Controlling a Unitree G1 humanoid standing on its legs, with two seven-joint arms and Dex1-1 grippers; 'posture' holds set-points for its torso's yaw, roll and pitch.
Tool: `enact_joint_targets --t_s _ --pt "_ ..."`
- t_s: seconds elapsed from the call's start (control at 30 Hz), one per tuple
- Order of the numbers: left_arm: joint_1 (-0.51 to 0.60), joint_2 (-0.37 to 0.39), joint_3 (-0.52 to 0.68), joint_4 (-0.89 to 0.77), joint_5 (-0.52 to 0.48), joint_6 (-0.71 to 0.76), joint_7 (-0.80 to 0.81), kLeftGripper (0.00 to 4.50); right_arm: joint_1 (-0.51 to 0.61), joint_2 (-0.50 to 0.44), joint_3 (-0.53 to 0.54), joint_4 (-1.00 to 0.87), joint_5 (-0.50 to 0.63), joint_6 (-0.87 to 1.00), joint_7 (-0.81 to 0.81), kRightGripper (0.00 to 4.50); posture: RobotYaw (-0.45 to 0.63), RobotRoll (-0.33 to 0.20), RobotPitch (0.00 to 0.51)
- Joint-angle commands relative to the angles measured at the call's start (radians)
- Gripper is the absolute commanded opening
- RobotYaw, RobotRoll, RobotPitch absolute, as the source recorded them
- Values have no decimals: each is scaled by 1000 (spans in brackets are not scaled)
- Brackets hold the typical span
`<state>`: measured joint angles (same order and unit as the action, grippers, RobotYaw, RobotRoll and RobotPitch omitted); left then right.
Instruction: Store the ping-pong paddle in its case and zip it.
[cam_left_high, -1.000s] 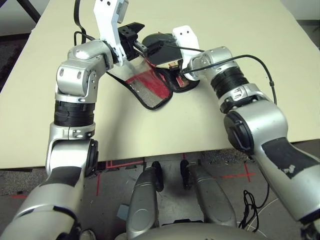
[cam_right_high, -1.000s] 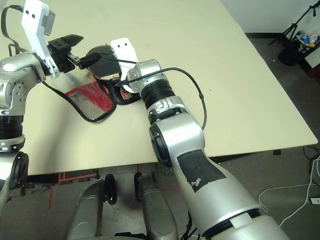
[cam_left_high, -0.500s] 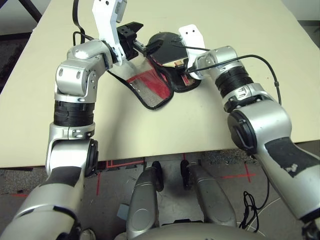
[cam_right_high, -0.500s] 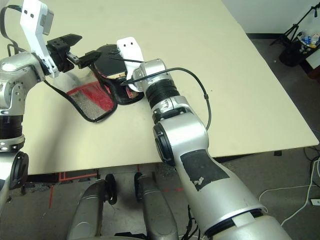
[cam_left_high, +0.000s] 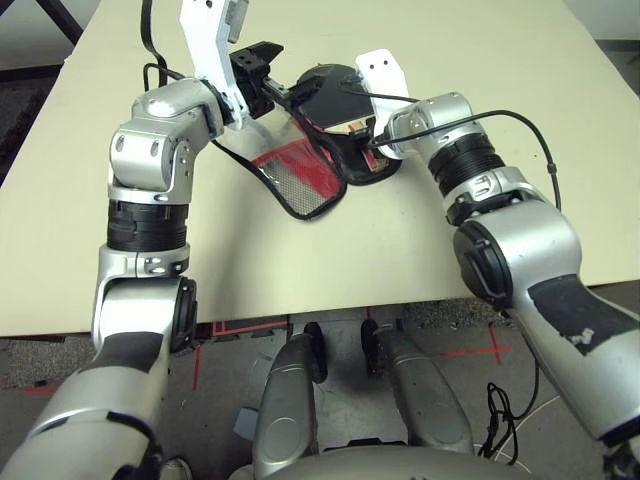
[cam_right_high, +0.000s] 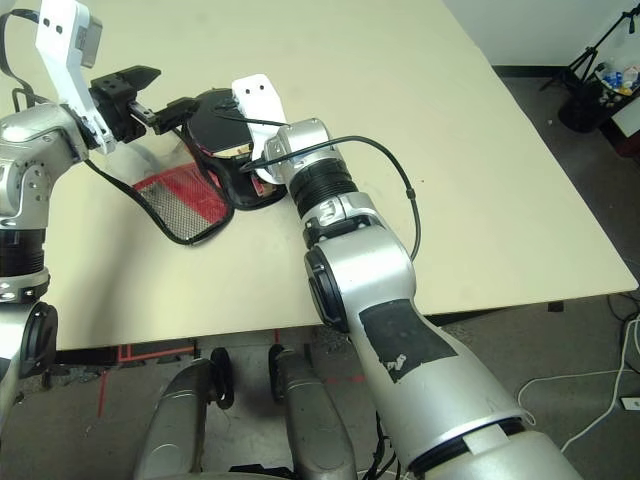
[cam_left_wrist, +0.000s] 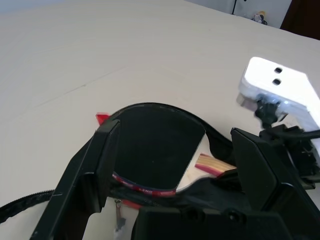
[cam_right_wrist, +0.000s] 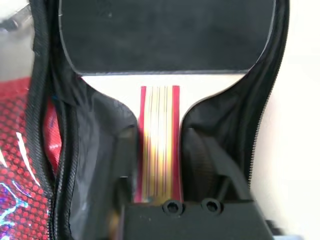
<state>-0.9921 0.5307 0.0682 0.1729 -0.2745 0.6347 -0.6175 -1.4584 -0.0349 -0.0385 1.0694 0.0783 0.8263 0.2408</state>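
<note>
Paddle laid in the open case, zip undone.

The black-faced ping-pong paddle (cam_right_wrist: 165, 35) lies in the padded half of the black fabric case (cam_right_wrist: 268, 100) on the pale surface (cam_left_high: 250, 270), its striped wooden handle (cam_right_wrist: 159, 145) inside too. The red-and-mesh cover (cam_left_high: 300, 190) is folded out to the case's left. The left pincer (cam_right_high: 172, 90) is spread at the case's left edge, near the paddle's round end; the right pincer (cam_right_wrist: 162, 134) is over the case's handle end, parted astride the handle and pinching nothing. Seating the paddle looks all but finished. Next, the right pincer probably needs to lift clear so the cover can fold over before zipping.
</note>
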Motion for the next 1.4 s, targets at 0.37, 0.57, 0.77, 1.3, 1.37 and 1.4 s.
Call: enact_joint_targets --t_s 0.37,0.57,0.77,1.3,1.37,1.4 --pt "-165 92 120 279 30 -220 57 4500 286 -152 -21 -540 108 -163 291 4457 -61 0 247" --pt "-114 204 140 425 54 -305 26 4500 384 -226 -70 -724 169 -105 296 4457 -31 0 221" --pt "5 338 160 533 81 -402 -36 4500 450 -320 -100 -783 185 -113 306 4457 -24 0 205" --pt "275 303 63 160 -21 -98 -250 4500 561 -376 -123 -835 229 -112 293 4457 -28 0 242" --pt "287 278 35 65 -52 -25 -272 4500 572 -380 -125 -840 224 -123 286 4457 -32 0 254" --pt "287 267 30 35 -59 -1 -270 4500 574 -380 -127 -844 224 -124 279 4457 -34 0 258"
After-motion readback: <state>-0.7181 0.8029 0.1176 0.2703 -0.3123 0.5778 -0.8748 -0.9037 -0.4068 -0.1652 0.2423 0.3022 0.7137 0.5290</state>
